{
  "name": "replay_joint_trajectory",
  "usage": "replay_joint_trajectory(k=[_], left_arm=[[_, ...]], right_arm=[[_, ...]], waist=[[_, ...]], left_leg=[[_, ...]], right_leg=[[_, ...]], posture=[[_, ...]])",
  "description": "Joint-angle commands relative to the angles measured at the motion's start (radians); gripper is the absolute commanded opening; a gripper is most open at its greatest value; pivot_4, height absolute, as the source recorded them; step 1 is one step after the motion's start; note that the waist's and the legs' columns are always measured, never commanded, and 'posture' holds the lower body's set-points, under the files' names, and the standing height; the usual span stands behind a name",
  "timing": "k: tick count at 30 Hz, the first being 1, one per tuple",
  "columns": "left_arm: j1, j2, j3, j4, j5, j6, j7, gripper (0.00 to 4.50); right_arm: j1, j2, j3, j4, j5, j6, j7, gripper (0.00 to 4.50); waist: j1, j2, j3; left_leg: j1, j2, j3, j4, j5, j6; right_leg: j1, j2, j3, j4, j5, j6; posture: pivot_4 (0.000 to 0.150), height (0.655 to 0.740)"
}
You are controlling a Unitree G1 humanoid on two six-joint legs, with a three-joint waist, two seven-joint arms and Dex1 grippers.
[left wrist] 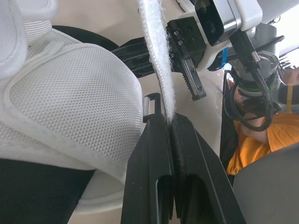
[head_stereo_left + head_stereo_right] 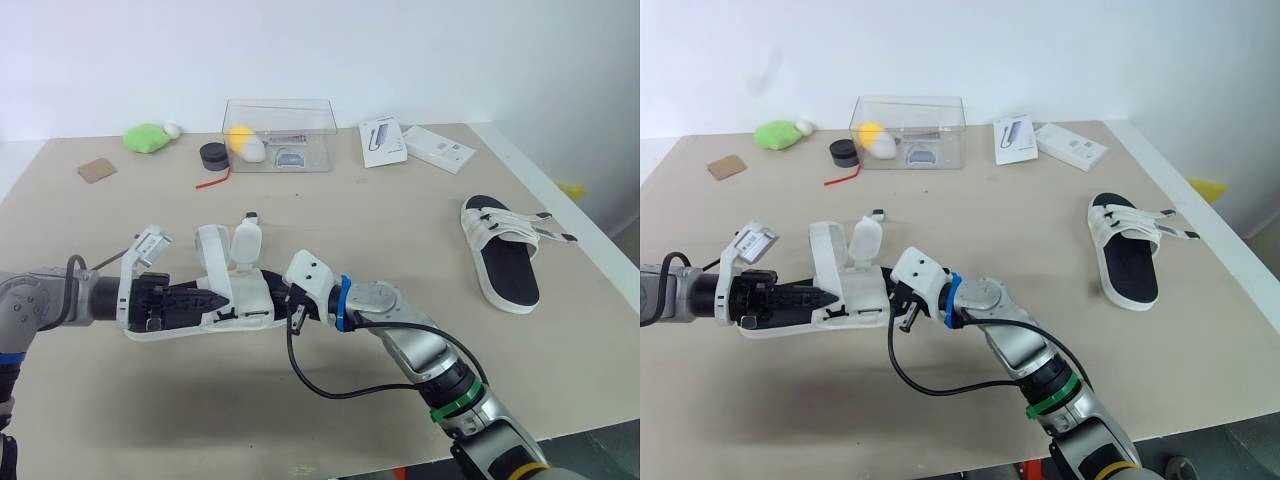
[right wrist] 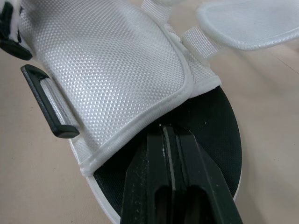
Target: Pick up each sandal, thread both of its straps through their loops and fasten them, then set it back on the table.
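Sandal (image 2: 245, 292): between both hands, in front of the clear box (image 2: 280, 130).
Left hand (image 1: 167, 122): clamped on its strap (image 1: 159, 56).
Right hand (image 3: 164, 133): closed on sole end.
Handling: likely light; floppy strap, stiffer sole; take strap tip.

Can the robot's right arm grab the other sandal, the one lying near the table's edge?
Probably not yet. The way across the table to the other sandal looks free, but the right gripper looks shut on the held sandal, so it would need to let go first.
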Motion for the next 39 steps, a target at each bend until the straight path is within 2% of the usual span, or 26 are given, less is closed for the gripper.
replay_joint_trajectory(k=[1,9,21,30,34,35,36,37,39], left_arm=[[-0.009,-0.002,0.033,-0.029,-0.019,0.015,0.008,0.06],[0.036,0.035,0.025,-0.053,0.006,0.013,-0.004,0.06],[0.137,0.068,-0.015,-0.104,0.112,-0.126,-0.052,0.06],[0.170,0.065,0.001,-0.142,0.109,-0.173,-0.081,0.06],[0.156,0.054,0.035,-0.127,0.084,-0.162,-0.078,1.09],[0.145,0.051,0.047,-0.121,0.072,-0.153,-0.075,1.53],[0.131,0.044,0.062,-0.116,0.061,-0.154,-0.070,1.65],[0.122,0.039,0.071,-0.113,0.053,-0.154,-0.065,2.10],[0.080,0.017,0.099,-0.092,0.013,-0.126,-0.039,2.68]], right_arm=[[0.003,0.003,0.012,0.028,-0.018,0.011,-0.008,0.00],[0.001,0.004,0.015,0.032,-0.021,0.005,-0.008,0.00],[0.001,0.007,0.018,0.032,-0.020,0.001,-0.008,0.00],[0.003,0.004,0.021,0.024,-0.018,0.007,-0.004,0.00],[0.003,0.002,0.021,0.025,-0.018,0.008,-0.002,0.00],[0.004,0.002,0.021,0.024,-0.018,0.008,-0.002,0.00],[0.005,0.002,0.022,0.022,-0.018,0.009,-0.001,0.00],[0.006,0.002,0.023,0.020,-0.017,0.009,-0.001,0.00],[0.006,0.002,0.024,0.019,-0.017,0.009,0.001,0.00]], waist=[[0.000,0.000,0.000],[0.000,0.000,0.000],[-0.005,0.000,0.000],[-0.006,0.000,0.000],[-0.006,0.000,0.000],[-0.006,0.000,0.000],[-0.006,0.000,0.000],[-0.006,0.000,0.000],[-0.005,0.000,0.000]], left_leg=[[0.000,0.000,0.000,0.000,0.000,0.000],[0.000,0.000,0.000,0.000,0.000,0.000],[0.001,0.000,0.000,0.000,0.000,0.000],[0.001,0.000,0.000,0.000,0.000,0.000],[0.001,0.000,0.000,0.000,0.000,0.000],[0.001,0.000,0.000,0.000,0.000,0.000],[0.001,0.000,0.000,0.000,0.000,0.000],[0.001,0.000,0.000,0.000,0.000,0.000],[0.001,0.000,0.000,0.000,0.000,0.000]], right_leg=[[0.000,0.000,0.000,0.000,0.000,0.000],[0.000,0.000,0.000,0.000,0.000,0.000],[0.000,0.001,0.001,0.001,0.000,-0.001],[0.000,0.001,0.001,0.001,0.000,-0.001],[0.000,0.001,0.001,0.001,0.000,-0.001],[0.000,0.001,0.001,0.001,0.000,-0.001],[0.000,0.000,0.001,0.001,0.000,-0.001],[0.000,0.000,0.001,0.001,0.000,-0.001],[0.000,0.000,0.001,0.001,0.000,-0.001]], posture=[[0.150,0.7400],[0.150,0.7400],[0.150,0.7400],[0.150,0.7400],[0.150,0.7400],[0.150,0.7400],[0.150,0.7400],[0.150,0.7400],[0.150,0.7400]])
